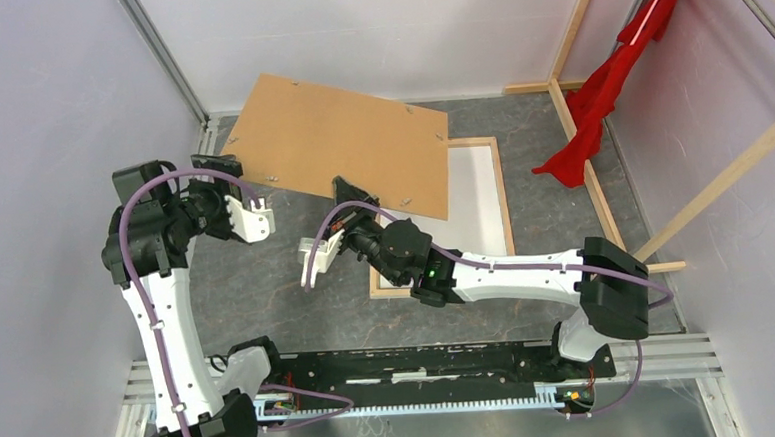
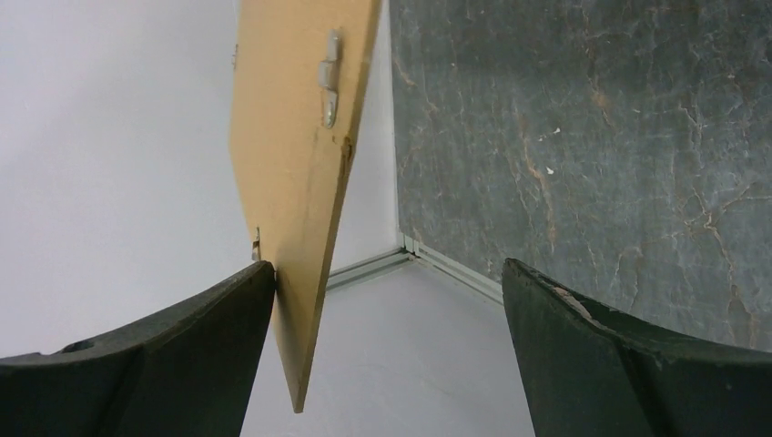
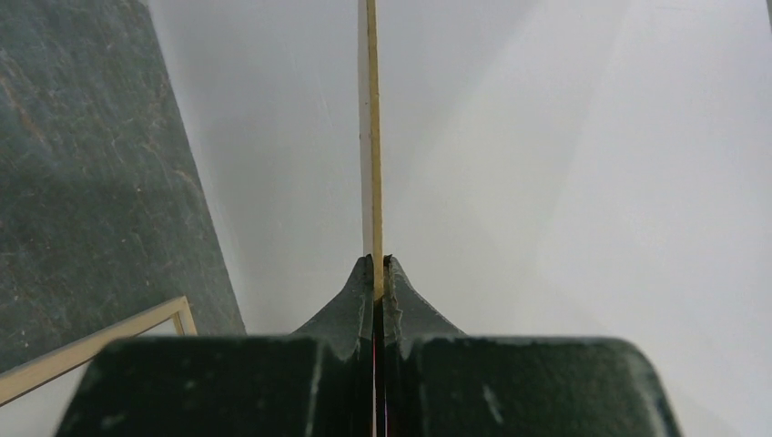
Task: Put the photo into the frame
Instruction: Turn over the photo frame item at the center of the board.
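Note:
The frame lies back up on the table, light wood border showing, with a white surface inside it; I cannot tell if that is the photo's white back. No dark print shows. The brown backing board is lifted and tilted over the frame's left part. My right gripper is shut on the board's near edge, seen edge-on in the right wrist view. My left gripper is open, with the board's left corner between its fingers, touching the left finger.
Bare wooden beams and a red cloth stand at the right. A slanted beam crosses the far right. White walls close in the left and back. A frame corner shows in the right wrist view.

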Available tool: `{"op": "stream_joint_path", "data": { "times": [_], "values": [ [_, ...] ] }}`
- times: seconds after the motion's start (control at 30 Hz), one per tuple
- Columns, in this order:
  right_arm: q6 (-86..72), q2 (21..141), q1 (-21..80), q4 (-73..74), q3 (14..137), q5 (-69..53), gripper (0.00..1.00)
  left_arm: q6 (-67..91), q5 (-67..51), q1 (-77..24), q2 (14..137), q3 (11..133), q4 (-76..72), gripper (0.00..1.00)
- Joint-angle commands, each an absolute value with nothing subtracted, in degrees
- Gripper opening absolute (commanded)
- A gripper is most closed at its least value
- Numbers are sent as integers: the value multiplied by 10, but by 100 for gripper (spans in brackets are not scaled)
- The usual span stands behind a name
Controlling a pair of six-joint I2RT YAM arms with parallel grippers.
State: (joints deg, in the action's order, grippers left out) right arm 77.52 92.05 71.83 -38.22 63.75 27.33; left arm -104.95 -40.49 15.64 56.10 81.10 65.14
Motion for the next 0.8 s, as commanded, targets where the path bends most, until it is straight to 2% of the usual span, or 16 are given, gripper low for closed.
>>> {"op": "stream_joint_path", "data": {
  "times": [0.0, 0.1, 0.2, 0.43, 0.5, 0.63, 0.67, 0.73, 0.77],
  "values": [
    [820, 882, 729, -473, 650, 275, 0, -1077, -407, 157, 557, 813, 652, 100],
    [832, 887, 736, -472, 646, 274, 0, -1003, -439, 157, 546, 797, 560, 99],
    [831, 890, 740, -466, 649, 272, 0, -994, -455, 157, 532, 769, 501, 98],
    [836, 902, 750, -450, 659, 270, 0, -1018, -450, 157, 533, 740, 484, 92],
    [836, 904, 750, -448, 660, 269, 0, -1027, -448, 157, 535, 736, 484, 86],
    [828, 917, 751, -441, 672, 267, 0, -1041, -442, 156, 531, 721, 473, 60],
    [823, 920, 751, -441, 676, 267, 0, -1040, -440, 156, 527, 713, 460, 49],
    [805, 931, 751, -436, 689, 272, 0, -1010, -439, 156, 514, 685, 402, 18],
    [793, 936, 751, -429, 699, 276, 0, -979, -438, 156, 503, 662, 356, 11]
  ]
}}
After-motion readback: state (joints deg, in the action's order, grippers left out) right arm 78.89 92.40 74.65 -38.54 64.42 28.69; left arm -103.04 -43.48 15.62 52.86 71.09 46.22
